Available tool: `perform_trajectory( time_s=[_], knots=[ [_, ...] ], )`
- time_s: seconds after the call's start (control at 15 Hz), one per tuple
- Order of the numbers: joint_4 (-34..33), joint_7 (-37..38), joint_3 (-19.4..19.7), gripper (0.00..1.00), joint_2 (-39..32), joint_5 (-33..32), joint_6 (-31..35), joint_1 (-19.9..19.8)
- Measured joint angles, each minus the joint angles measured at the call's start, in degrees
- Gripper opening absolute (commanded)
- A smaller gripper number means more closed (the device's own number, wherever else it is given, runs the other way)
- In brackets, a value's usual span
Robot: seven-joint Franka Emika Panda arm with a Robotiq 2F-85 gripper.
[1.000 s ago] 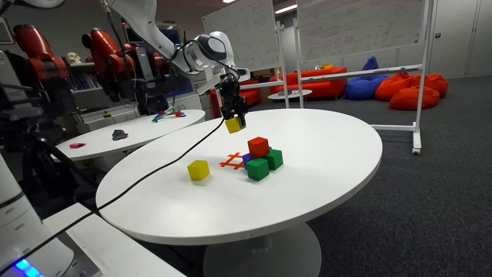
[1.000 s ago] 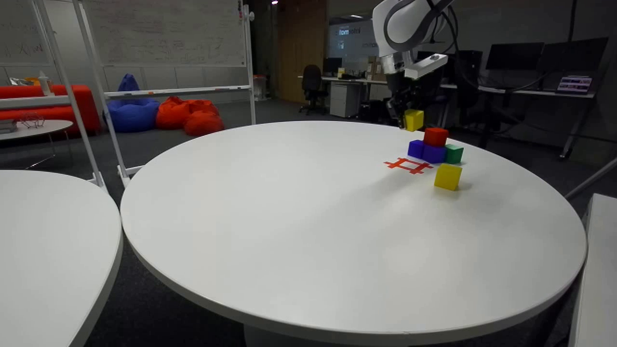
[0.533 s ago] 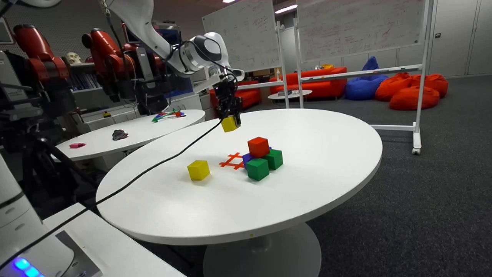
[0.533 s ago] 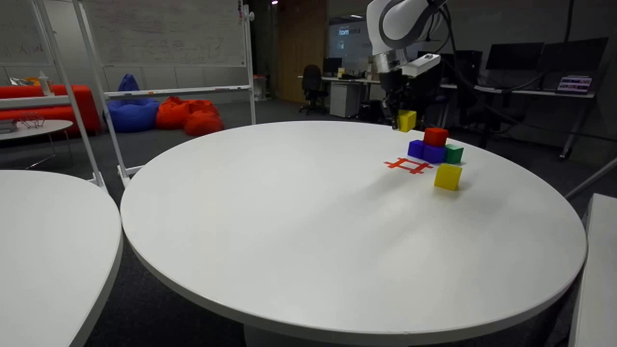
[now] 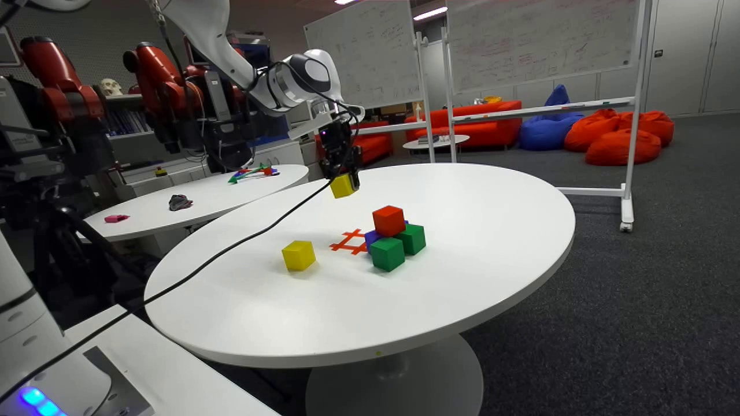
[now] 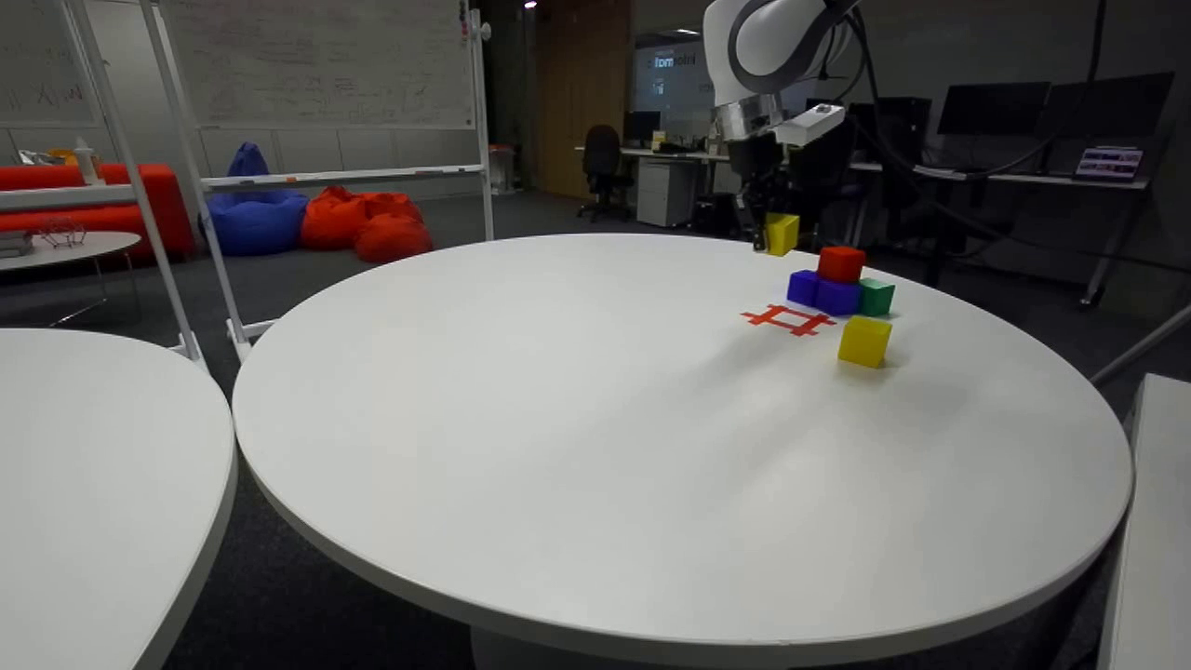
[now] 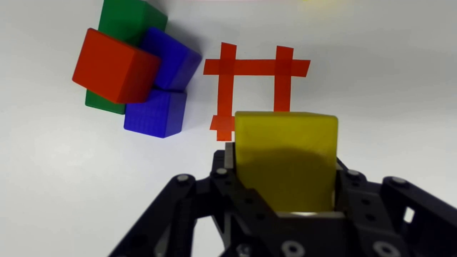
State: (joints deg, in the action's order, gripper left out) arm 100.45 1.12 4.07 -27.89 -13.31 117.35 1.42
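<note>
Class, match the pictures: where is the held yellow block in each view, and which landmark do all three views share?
In an exterior view: held yellow block, slightly above and left of centre.
In an exterior view: held yellow block, right of centre, upper half.
Wrist view: held yellow block, below and right of centre.
Shared landmark: the red tape, visible in all three.

Soft shadows (image 6: pixel 744 358) streak the white tabletop (image 6: pixel 465 447), while a ceiling light (image 5: pixel 430 13) glows behind.
</note>
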Motion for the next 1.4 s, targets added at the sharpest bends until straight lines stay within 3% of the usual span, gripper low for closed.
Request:
perform_trajectory(
  time_s=[0.33, 1.07, 1.13, 1.4],
  knots=[
    [0.00, 0.79, 0.00, 0.30, -0.07, -0.27, -0.80, 0.06],
    [-3.22, 6.57, 0.30, 0.30, -1.75, 6.78, -3.59, -0.20],
    [-3.28, 6.82, 0.41, 0.55, -1.83, 6.78, -3.59, -0.22],
    [-3.39, 6.96, 0.58, 0.55, -1.92, 6.76, -3.59, -0.28]
  ],
)
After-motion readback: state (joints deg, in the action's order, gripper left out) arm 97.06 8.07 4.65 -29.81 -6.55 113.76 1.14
